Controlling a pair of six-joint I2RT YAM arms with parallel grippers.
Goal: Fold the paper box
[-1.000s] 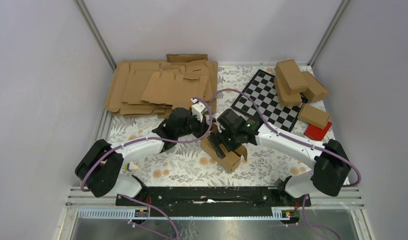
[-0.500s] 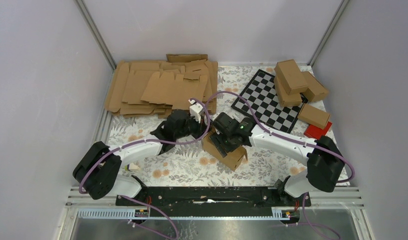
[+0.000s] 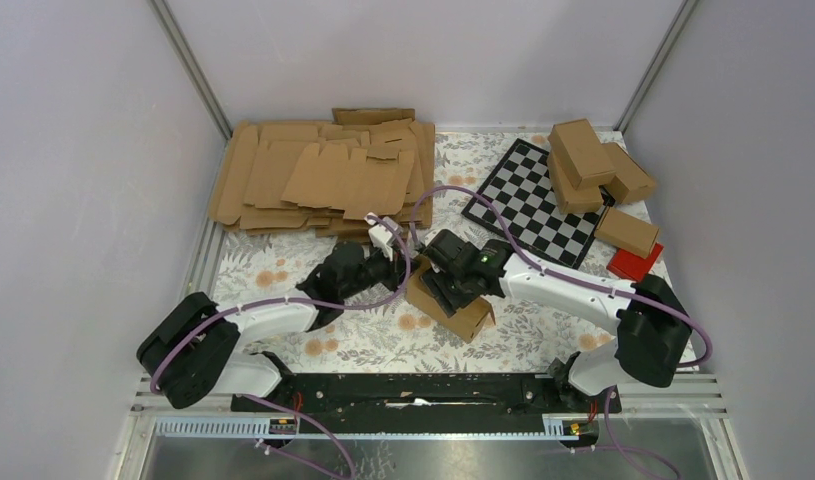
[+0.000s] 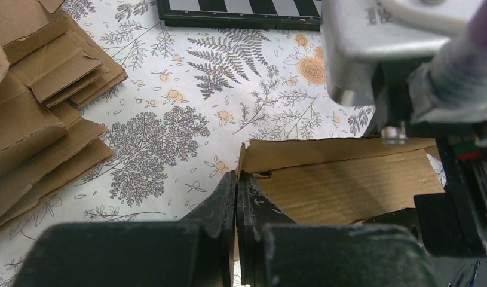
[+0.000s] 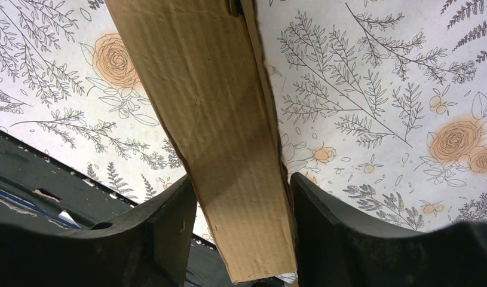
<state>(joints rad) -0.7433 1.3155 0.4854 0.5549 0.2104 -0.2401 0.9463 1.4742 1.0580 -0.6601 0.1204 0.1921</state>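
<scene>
The box (image 3: 470, 318) lies on the floral mat (image 3: 363, 335) just ahead of the 2 arm bases, near the middle, well apart from the heap of flat blanks (image 3: 313, 180) at the back left. It is already formed into a tube and lies aslant, with its open end toward the left arm. The right gripper (image 5: 242, 185) straddles it across the narrow way, 1 pad against each long side with no gap showing, so it holds the box. That grip probably keeps the walls square and stops the box sliding while the end is worked. The left gripper (image 4: 236, 179) has its jaws pressed fully together and its tips at a corner of the open end, likely pinching the thin cardboard edge between the 2 fingers.
</scene>
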